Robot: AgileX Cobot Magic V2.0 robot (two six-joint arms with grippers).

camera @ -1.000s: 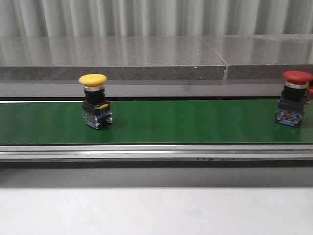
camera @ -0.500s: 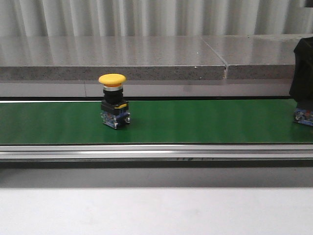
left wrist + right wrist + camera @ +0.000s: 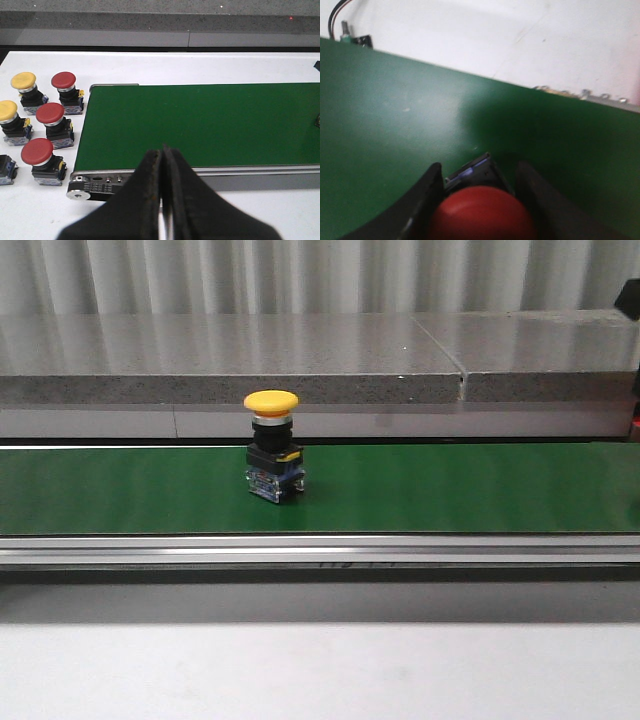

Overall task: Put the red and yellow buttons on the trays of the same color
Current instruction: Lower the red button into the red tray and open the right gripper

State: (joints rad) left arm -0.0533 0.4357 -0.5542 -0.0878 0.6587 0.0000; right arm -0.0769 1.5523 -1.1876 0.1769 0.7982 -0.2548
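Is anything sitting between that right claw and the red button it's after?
Nothing visible. In the right wrist view the red button already sits between the right gripper's fingers, on the green belt.

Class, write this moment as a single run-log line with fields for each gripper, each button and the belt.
left gripper: shut, empty | right gripper: around red button | yellow button: upright on green belt | trays: not in view

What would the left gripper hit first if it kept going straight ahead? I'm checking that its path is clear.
Probably the green belt, near its front rail. The shut left gripper points over it, and that stretch looks bare, though depth is unclear.
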